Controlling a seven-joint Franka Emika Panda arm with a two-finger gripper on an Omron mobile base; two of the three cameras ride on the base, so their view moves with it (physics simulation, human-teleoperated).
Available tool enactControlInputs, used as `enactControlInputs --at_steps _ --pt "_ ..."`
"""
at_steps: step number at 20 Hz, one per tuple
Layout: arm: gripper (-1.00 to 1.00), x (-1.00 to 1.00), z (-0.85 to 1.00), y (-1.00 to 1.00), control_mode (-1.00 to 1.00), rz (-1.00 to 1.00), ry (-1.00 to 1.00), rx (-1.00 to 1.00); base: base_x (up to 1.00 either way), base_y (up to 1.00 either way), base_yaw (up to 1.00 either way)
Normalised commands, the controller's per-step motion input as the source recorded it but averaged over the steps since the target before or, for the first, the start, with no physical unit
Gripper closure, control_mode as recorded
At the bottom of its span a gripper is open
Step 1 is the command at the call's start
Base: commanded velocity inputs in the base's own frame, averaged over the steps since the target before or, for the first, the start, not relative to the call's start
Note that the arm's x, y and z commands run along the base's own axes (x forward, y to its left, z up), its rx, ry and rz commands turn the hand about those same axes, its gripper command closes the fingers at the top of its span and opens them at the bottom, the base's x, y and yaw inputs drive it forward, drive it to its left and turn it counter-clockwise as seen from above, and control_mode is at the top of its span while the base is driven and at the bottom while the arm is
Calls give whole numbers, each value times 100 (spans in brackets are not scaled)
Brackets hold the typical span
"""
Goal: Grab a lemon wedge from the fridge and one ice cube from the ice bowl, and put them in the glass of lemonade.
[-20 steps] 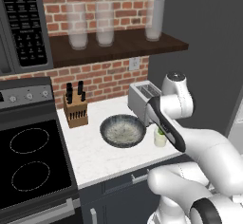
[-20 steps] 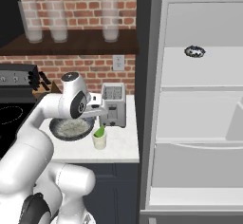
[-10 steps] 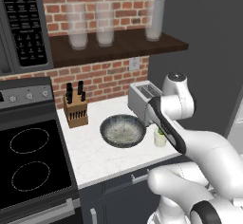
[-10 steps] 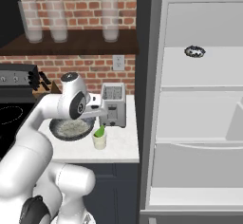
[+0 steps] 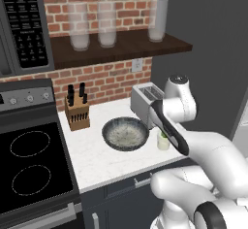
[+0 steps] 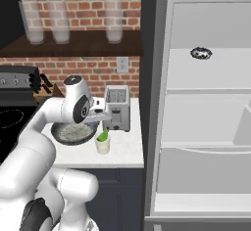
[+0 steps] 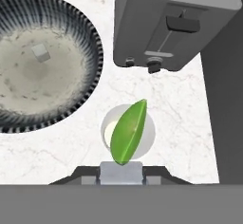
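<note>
On white marble counter (image 7: pixel 185 118), brick-backed.

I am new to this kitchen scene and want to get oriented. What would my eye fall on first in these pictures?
First, the bright yellow-green lemon wedge, sitting over the small clear glass of lemonade on the white marble counter. Beside it lies the wide dark grey ice bowl with one ice cube, next to a silver toaster. On the right, the grey fridge stands open.

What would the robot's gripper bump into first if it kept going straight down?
Most likely the glass of lemonade. The gripper, shut on an ice cube, points down at it, with the cube between them, though the gap is hard to judge.
</note>
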Motion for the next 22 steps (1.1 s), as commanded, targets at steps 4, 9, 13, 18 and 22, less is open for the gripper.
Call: enactControlInputs --at_steps 4,9,13,18,22 --pt "100 28 0 0 -100 0 9 0 0 0 0" --pt "100 13 -5 0 -100 0 1 0 0 0 0" --pt "100 6 -10 0 -100 0 0 0 0 0 0" --pt "100 5 -16 -4 -100 0 0 0 0 0 0" --pt "100 0 -18 0 -100 0 0 0 0 0 0"
